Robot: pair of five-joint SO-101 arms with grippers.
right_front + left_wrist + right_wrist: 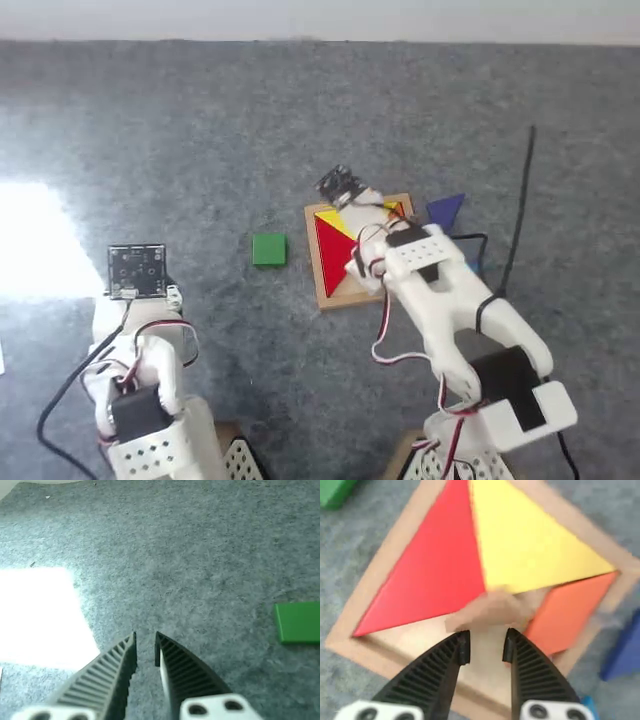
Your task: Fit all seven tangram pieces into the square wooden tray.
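Tray: one tray point(334, 297), square, pale wood, right of worktop point(200, 130) centre.
Inside: I count three: red triangle point(330, 256), yellow triangle point(341, 222), orange piece point(398, 209).
Outside: green square point(269, 249), blue triangle point(445, 209).
Left hand: slightly spread, empty; right hand: part open, holding a pale wood-coloured piece.

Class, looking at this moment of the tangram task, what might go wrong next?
The right gripper holds a pale wood-coloured piece over the tray, close to the red triangle and orange piece; descending, it may knock them askew. The green square and blue piece lie outside the tray; a poor grasp could push them farther off.
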